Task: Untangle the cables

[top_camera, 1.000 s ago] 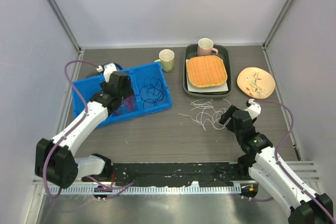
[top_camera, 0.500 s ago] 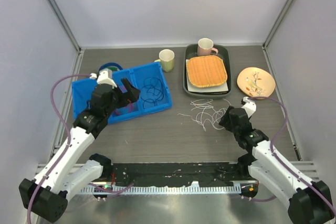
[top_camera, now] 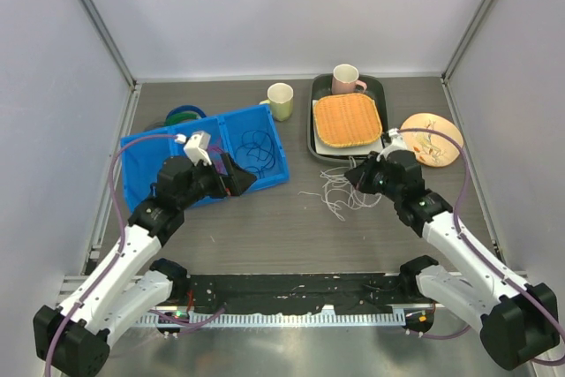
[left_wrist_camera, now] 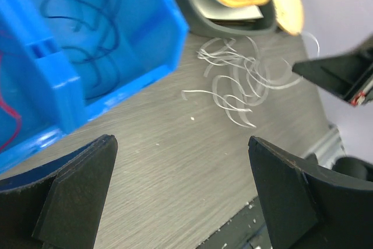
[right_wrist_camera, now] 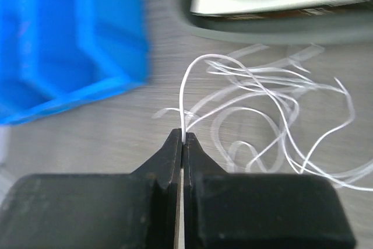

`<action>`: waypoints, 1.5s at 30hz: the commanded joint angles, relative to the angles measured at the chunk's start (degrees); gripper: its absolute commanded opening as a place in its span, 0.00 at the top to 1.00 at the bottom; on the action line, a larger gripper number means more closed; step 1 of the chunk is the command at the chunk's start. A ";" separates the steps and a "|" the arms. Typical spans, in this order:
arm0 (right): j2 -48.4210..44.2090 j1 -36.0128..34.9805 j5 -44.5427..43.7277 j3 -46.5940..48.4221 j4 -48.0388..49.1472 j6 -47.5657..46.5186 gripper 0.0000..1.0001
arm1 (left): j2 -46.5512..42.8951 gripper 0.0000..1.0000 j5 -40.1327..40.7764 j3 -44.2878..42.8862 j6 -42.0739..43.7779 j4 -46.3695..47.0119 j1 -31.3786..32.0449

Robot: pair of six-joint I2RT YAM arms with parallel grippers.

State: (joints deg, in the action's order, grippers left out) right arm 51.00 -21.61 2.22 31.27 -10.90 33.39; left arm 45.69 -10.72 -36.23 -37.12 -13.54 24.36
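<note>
Right tool [right_wrist_camera: 182,135] is clamped on one strand of the white cables [top_camera: 342,184], and the rest of that tangle is spread on the desk [top_camera: 291,236] just ahead of its tips. Left tool [left_wrist_camera: 180,144] is spread wide and empty, with the blue bin [top_camera: 141,152] holding the dark blue cables [top_camera: 256,147] close on its left and the white tangle ahead. Strands look feather-light, limp and a bit springy, likely to snag each other and slip, so grab a free end or outer loop, not mid-knot.
</note>
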 commanded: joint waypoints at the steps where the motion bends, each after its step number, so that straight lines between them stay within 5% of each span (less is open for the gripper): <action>1: -0.47 -0.54 30.47 5.12 10.62 -0.44 0.99 | -0.61 0.00 -14.14 2.03 2.49 10.02 0.77; 4: -0.29 -2.91 43.44 4.86 21.86 3.24 0.99 | -0.34 0.00 -17.22 2.65 3.46 13.01 2.79; 9: -0.82 -9.31 46.03 6.17 26.36 2.56 0.99 | 1.85 0.00 -13.73 1.61 5.74 15.30 10.07; 20: -0.29 -12.32 26.63 9.60 20.14 12.31 0.99 | 12.40 0.00 5.26 0.19 11.37 27.41 26.34; 27: -0.38 -12.76 23.89 10.22 20.30 16.79 0.99 | 18.46 0.00 15.11 1.60 12.16 38.75 28.72; 36: -1.26 -12.85 18.09 10.13 23.90 31.47 0.99 | 29.97 0.00 20.56 -0.59 9.88 53.17 30.84; 45: -3.62 -12.76 13.79 11.19 20.47 36.39 0.99 | 35.87 0.00 23.03 -3.50 6.63 63.10 30.92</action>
State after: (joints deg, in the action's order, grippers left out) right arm 50.26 -34.06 19.07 40.07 8.49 65.82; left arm 80.82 9.87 -36.82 -29.06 39.97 55.07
